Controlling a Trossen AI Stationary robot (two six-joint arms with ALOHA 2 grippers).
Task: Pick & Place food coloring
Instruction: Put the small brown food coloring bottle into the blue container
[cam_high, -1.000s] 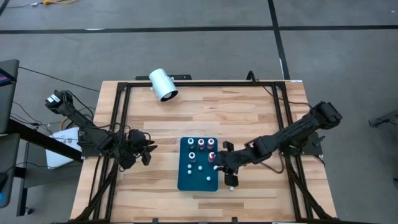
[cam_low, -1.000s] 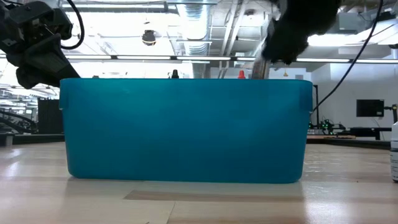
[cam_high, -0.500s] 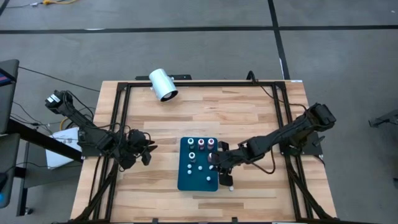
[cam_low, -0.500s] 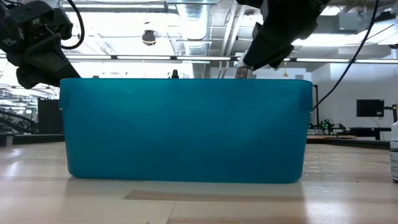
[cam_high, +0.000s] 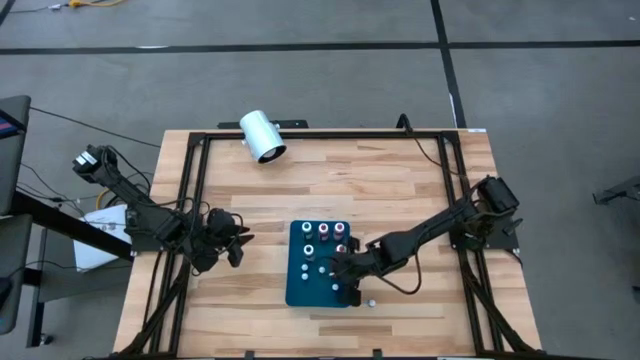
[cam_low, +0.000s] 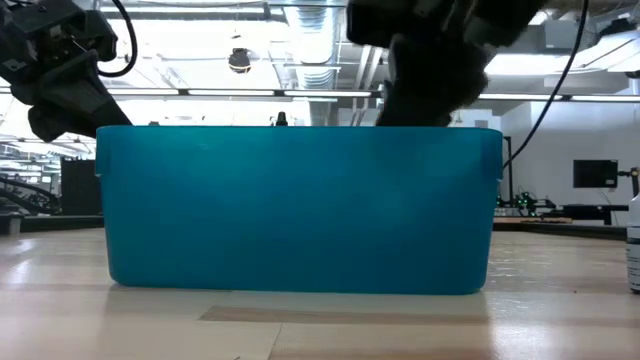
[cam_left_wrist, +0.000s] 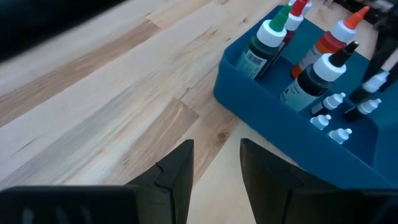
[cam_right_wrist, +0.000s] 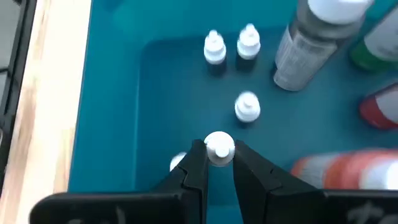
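A teal tray (cam_high: 294, 292) stands mid-table, near the front. Its far half holds upright food coloring bottles: green (cam_left_wrist: 266, 42), red, orange and black (cam_left_wrist: 318, 72). Several tiny white-topped bottles (cam_right_wrist: 247, 106) stand on its floor. My right gripper (cam_right_wrist: 219, 155) reaches down inside the tray (cam_right_wrist: 112, 112), shut on one such tiny bottle (cam_right_wrist: 219, 147). My left gripper (cam_left_wrist: 216, 163) hangs open to the left of the tray with nothing between its fingers. My right gripper pinches the tiny bottle's white top (cam_right_wrist: 219, 145) between its two fingertips. The fingers come slanting down from the table's right side. The bottle stays upright inside the tray; whether its base rests on the tray floor, I cannot tell.
A white cylinder (cam_high: 262, 136) lies at the table's far left. A small white piece (cam_high: 371, 300) sits on the wood just right of the tray. The tray's tall wall (cam_low: 300, 210) fills the low view. Black frame rails run along the table's edges.
My right gripper has gone toward the table's left edge and down, crossing the tray's right wall into the tray. It has stayed shut on the tiny bottle, which has come along upright.
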